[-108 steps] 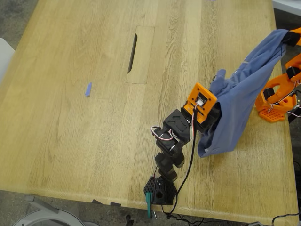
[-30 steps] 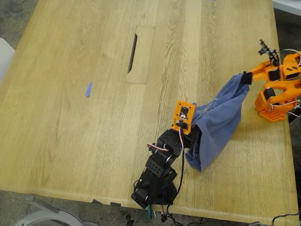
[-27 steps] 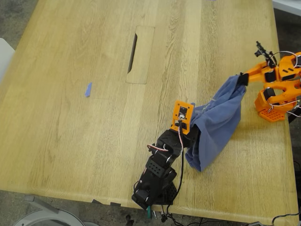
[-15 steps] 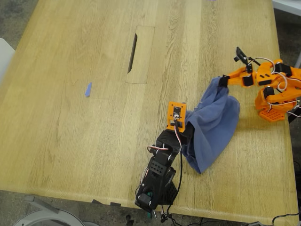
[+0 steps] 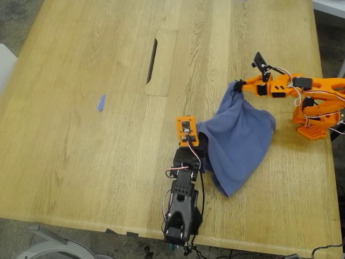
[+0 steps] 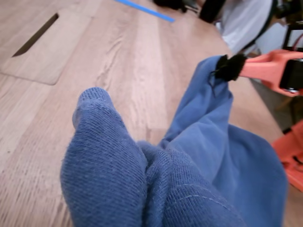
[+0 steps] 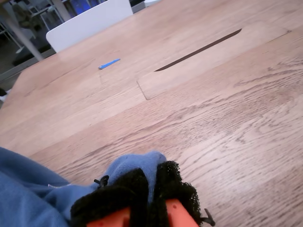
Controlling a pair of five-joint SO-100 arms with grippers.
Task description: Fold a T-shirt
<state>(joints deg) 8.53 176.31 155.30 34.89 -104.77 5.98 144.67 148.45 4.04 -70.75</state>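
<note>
Both the first gripper (image 5: 200, 141) and the second gripper (image 5: 237, 86) are clamped on bunched cloth of the T-shirt (image 5: 237, 140), which sags onto the table (image 5: 81, 135) (toward the exterior view's right), so they should draw apart evenly until it lies flat.

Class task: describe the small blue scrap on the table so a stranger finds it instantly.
Start at the dark slot in the wooden table. Toward the exterior view's left lies the blue tape scrap, alone on bare wood, far smaller than the T-shirt.
</note>
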